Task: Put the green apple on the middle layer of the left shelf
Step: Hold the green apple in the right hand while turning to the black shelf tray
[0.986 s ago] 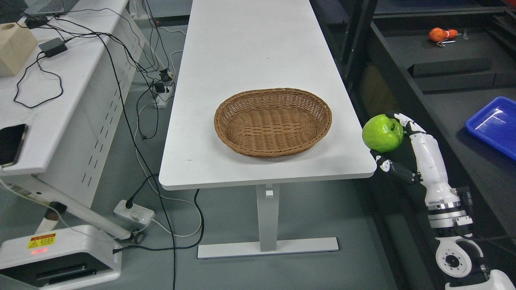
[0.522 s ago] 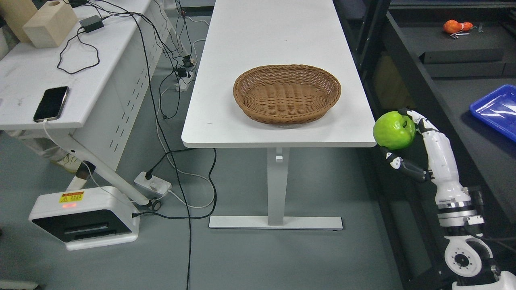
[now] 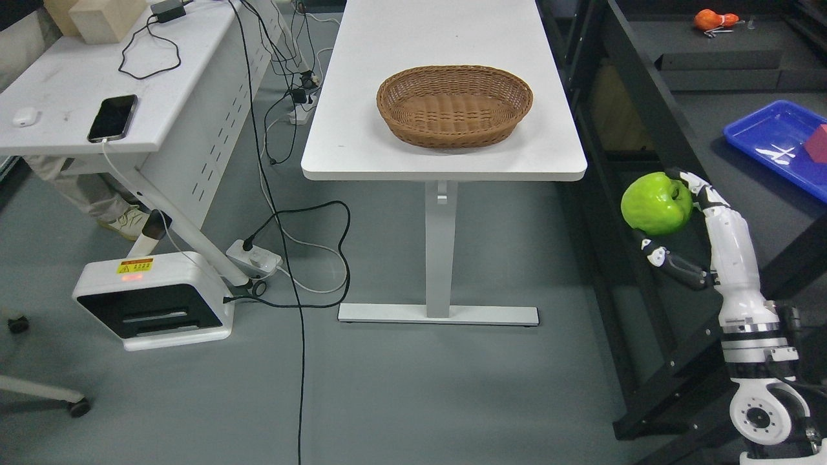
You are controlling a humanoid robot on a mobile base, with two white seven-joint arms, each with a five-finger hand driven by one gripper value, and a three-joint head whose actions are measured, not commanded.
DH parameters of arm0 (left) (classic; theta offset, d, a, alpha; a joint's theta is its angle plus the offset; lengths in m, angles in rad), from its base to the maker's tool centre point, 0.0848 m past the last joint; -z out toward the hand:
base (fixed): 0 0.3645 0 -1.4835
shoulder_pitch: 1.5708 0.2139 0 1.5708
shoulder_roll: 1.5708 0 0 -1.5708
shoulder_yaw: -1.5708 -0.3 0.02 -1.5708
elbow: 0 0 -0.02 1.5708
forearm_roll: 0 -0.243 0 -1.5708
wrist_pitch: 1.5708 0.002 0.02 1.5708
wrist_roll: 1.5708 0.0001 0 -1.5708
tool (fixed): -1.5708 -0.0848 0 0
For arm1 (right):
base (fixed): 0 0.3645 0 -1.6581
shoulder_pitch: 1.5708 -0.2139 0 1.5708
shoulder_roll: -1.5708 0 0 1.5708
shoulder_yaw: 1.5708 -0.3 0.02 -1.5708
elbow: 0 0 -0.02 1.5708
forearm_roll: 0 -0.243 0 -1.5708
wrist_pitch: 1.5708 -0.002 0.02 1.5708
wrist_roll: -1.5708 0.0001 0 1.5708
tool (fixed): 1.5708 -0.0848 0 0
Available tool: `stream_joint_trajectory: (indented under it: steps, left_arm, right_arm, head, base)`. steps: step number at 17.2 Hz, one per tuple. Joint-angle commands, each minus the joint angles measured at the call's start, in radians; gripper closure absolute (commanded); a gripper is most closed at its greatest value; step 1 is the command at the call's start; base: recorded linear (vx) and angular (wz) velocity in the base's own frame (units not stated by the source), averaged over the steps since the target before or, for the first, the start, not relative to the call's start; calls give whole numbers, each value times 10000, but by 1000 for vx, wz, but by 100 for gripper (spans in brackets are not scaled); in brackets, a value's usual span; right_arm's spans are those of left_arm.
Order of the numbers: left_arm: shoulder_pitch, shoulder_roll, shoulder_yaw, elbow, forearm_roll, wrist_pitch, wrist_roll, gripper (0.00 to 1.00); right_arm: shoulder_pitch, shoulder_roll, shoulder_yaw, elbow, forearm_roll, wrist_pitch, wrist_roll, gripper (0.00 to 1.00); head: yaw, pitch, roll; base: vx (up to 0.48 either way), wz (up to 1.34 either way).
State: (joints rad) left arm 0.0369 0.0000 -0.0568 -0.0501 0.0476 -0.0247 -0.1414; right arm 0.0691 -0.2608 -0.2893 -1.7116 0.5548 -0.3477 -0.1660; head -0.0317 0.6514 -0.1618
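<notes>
The right hand holds the apple in curled fingers, in the air beside the dark shelf and well clear of the table. With the thumb low beneath it, the grip looks shallow: a jolt could roll the apple out, or it could knock the shelf frame.

A long white rectangular desk on a white pedestal leg is carrying an oval brown wicker basket, which is sitting near its front edge. To the left, a second white desk is holding a dark smartphone, a small white earbud case, a pale wooden block and a black power adapter. On the right, a black metal shelf is bearing a blue plastic tray.
</notes>
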Motion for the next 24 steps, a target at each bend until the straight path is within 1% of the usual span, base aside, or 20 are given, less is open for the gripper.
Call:
stream_joint_trajectory:
  steps: [1,5,10,19,24]
  left_arm:
    - [0,175,0,-5,0,2,3,0]
    - [0,175,0,-5,0,2,3,0]
    - [0,175,0,-5,0,2,3,0]
    - [0,175,0,-5,0,2,3,0]
    - [0,175,0,10,0,2,3,0]
  right_arm:
    - [76,92,-389,-3,-10,-5,3,100]
    - [76,138,-374,-3,-10,-66,3,100]
    - [76,230,-389,-3,-10,-82,3,100]
    - [76,383,-359,-3,-10,-97,3,100]
    - [138,460,-374,-3,-10,-97,3,100]
  head:
    - [0,0,0]
    - [0,0,0]
    - [0,0,0]
    - [0,0,0]
    - [0,0,0]
  base:
    - [-328,15]
    - [-327,-16]
    - [-216,-274]
    - [-88,-501]
    - [-16,-730]
